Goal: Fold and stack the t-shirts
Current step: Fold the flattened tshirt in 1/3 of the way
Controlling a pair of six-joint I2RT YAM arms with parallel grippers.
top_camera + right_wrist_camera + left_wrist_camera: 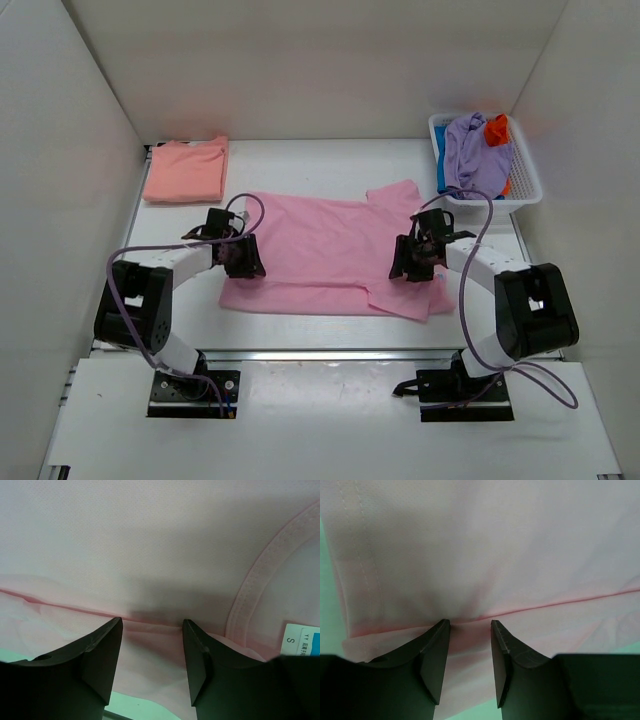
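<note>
Left gripper is down on the cloth, jaws partly apart with a clear gap between the dark fingers. Nothing is pinched. The tips sit right on a folded edge of the light pink t-shirt, and more pink shows through the gap.

Same story on the other side. Right gripper is low over the same shirt, jaws parted about as wide, tips against a crease, no cloth caught between them. Just off its right fingertip the ribbed neckline curves away, with a white size label reading S beside it.

From above, the pink shirt lies spread on the white table, stretched between the two grippers, one at each side edge. A sleeve pokes out just ahead of the right one.

Well ahead of the left gripper, off to its left, a salmon-peach t-shirt lies folded. Well ahead of the right gripper, out to its right, a white slatted basket holds a lavender t-shirt, an orange t-shirt and a blue t-shirt, all bunched up.
</note>
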